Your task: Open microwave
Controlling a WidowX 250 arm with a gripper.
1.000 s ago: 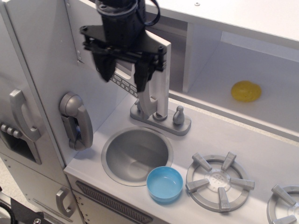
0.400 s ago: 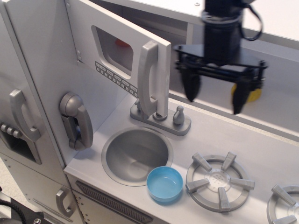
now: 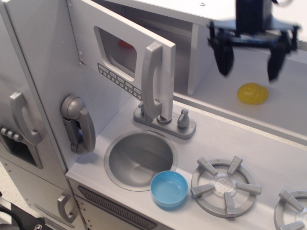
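The microwave door [image 3: 125, 52] is a grey flat panel with a rounded window, a row of small buttons and a tall silver handle [image 3: 154, 81]. It stands swung out from its compartment, its handle edge toward me. Something red shows through the window. My gripper [image 3: 249, 69] is black, open and empty, up at the top right, well away from the door and above the white shelf recess. Its fingers [image 3: 224, 60] hang apart over a yellow object [image 3: 253, 93].
A grey telephone handset [image 3: 79, 123] hangs on the left wall. A faucet [image 3: 165, 120] stands behind the round sink [image 3: 139, 159]. A blue bowl [image 3: 169, 189] sits by the sink. Burners [image 3: 224, 185] are at the right. A grey panel with curved handle [image 3: 21, 120] is far left.
My gripper has moved from the microwave door handle to the right, ending over the shelf recess. It stays open. The door stands swung out.
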